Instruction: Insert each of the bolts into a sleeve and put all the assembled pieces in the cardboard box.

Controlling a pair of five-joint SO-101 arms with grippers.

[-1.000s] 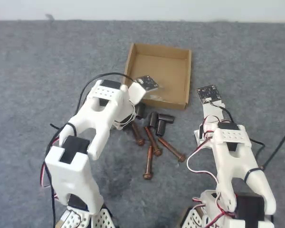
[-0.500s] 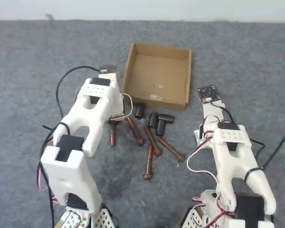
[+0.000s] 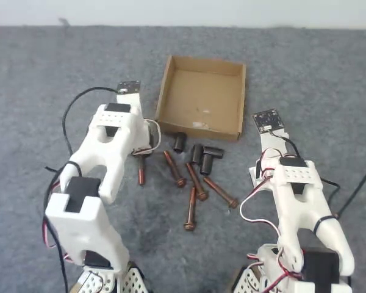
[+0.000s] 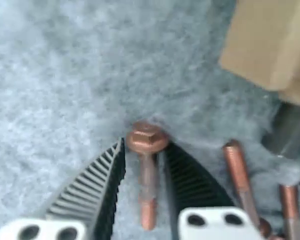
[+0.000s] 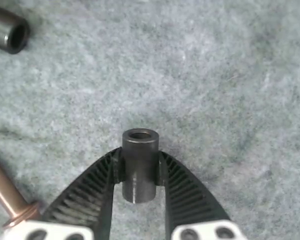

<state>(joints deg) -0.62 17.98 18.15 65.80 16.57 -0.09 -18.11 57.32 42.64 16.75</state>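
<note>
Left claw [image 4: 144, 146] is open around a copper-coloured hex-head metal bolt [image 4: 147, 185]. The right claw [image 5: 140, 154] is clamped on a dark cylindrical metal sleeve [image 5: 139, 172]. The bolt's long axis runs along its claw, head beyond the tips, threaded end toward the wrist. The sleeve's axis also runs along its claw, open bore facing outward. Both pieces are low over the grey felt surface [image 3: 43, 67], well apart, with loose bolts [image 3: 195, 180] and spare sleeves [image 3: 211, 151] between them. Mating probably requires turning the threaded end toward the bore. The brown cardboard box [image 3: 201, 64] lies beyond, nearer the left claw.

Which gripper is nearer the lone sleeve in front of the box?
Left. The left gripper, open around a bolt, is beside that sleeve; the right gripper is beyond the bolts.
</note>
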